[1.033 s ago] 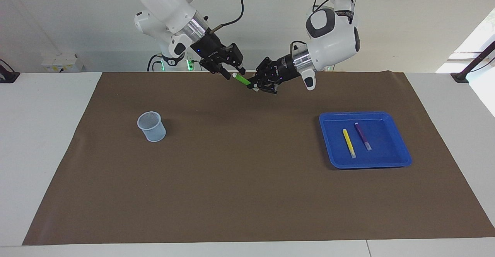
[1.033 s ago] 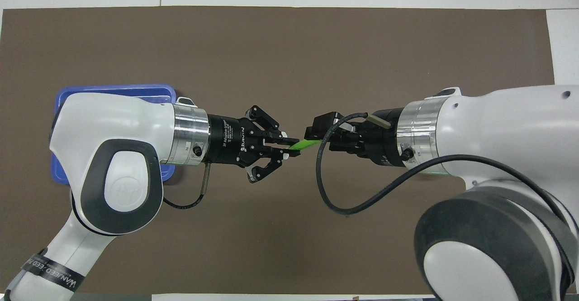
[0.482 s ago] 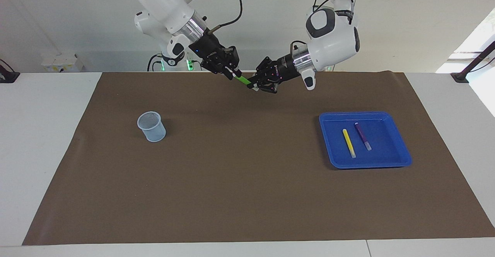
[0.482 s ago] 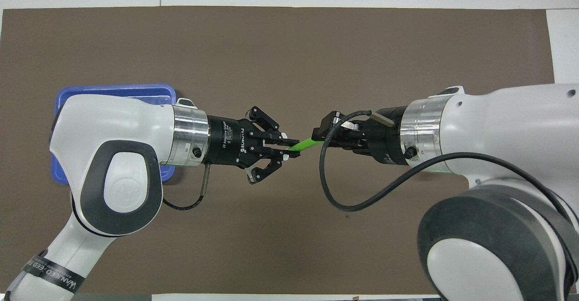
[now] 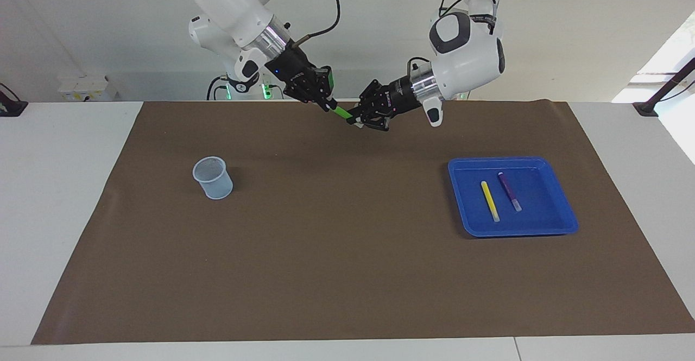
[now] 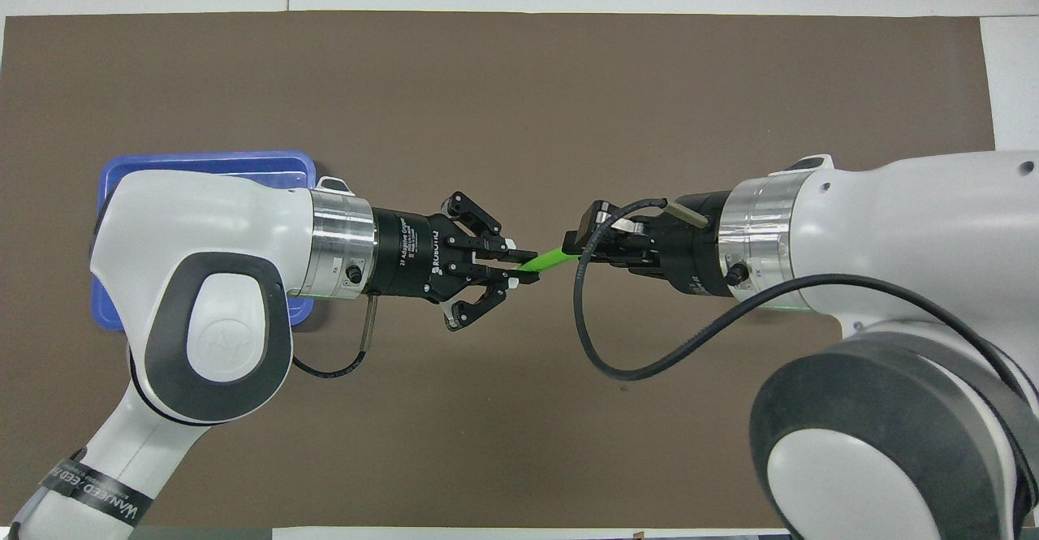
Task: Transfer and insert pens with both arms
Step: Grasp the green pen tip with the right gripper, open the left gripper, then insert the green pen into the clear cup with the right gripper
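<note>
Brown mat (image 5: 347, 274) over white table (image 5: 54, 198), pale wall above. Over mat's middle, mid-air: green pen (image 5: 342, 113) clenched by left gripper (image 5: 355, 120) and right gripper (image 5: 329, 104). Yellow pen (image 5: 490, 201), purple pen (image 5: 509, 191) in blue tray (image 5: 559, 209); cup (image 5: 213, 177) apart.

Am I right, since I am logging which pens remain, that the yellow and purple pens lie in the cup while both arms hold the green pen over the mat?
Not quite: the yellow pen and purple pen lie in the blue tray, as the facing view shows. The cup holds no pen. The left gripper and right gripper do meet at the green pen over the mat.
</note>
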Available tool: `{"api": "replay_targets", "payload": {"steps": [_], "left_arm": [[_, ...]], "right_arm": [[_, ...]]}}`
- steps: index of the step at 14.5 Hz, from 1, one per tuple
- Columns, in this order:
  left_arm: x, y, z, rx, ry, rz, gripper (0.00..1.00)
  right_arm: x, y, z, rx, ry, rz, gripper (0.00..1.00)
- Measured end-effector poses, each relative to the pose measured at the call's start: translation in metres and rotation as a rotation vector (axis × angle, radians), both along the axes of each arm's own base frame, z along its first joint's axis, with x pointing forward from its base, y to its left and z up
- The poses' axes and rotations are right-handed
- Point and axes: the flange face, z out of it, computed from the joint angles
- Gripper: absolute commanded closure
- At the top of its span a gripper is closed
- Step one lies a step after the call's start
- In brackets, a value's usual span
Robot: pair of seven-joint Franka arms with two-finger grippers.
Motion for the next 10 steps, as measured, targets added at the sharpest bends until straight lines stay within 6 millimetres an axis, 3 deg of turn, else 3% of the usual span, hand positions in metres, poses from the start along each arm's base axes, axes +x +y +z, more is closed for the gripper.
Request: {"api": "replay_targets", "payload": {"steps": [5, 7, 10], "left_arm": [[-0.002, 0.003, 0.011, -0.016, -0.012, 0.008, 0.0], [-0.001, 0.004, 0.012, -0.016, -0.014, 0.009, 0.0], [-0.001, 0.007, 0.008, 0.051, -0.053, -0.021, 0.0]], "right_arm": [[0.001, -0.007, 0.0, -0.024, -0.01, 0.039, 1.0], [0.01, -0.042, 0.002, -0.109, -0.043, 0.128, 1.0], [0.025, -0.125, 0.003, -0.242, -0.111, 0.321, 1.0]]}}
